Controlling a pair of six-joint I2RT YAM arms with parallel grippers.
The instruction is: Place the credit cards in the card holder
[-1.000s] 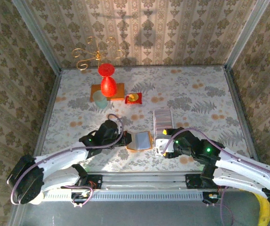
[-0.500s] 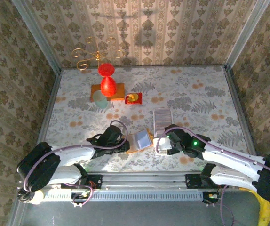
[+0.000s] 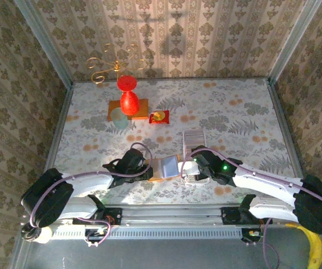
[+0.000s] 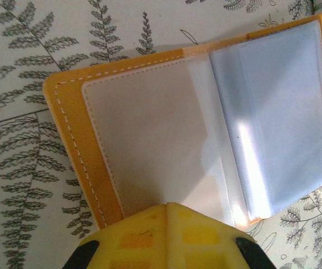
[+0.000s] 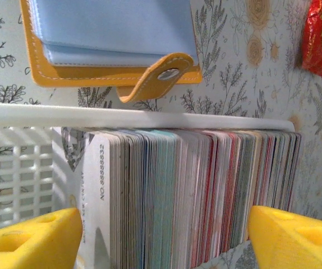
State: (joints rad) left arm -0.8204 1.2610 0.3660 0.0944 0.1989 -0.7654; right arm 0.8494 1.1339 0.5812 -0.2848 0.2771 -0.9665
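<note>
Currently my left gripper point(image 4: 166, 216), jaws shut, seems to pin the card holder point(image 4: 217, 123) open, while my right gripper point(image 5: 164, 235) straddles the credit cards point(image 5: 194, 185), jaws wide, to pick one.

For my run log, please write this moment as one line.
left hand: shut, at edge of open card holder | right hand: open, straddling cards in white basket

The top camera is looking down from above 6 o'clock, taking in the whole table point(image 3: 245, 112). Both wrist cameras are peering down at close range, each catching the card holder point(image 4: 74, 162).
</note>
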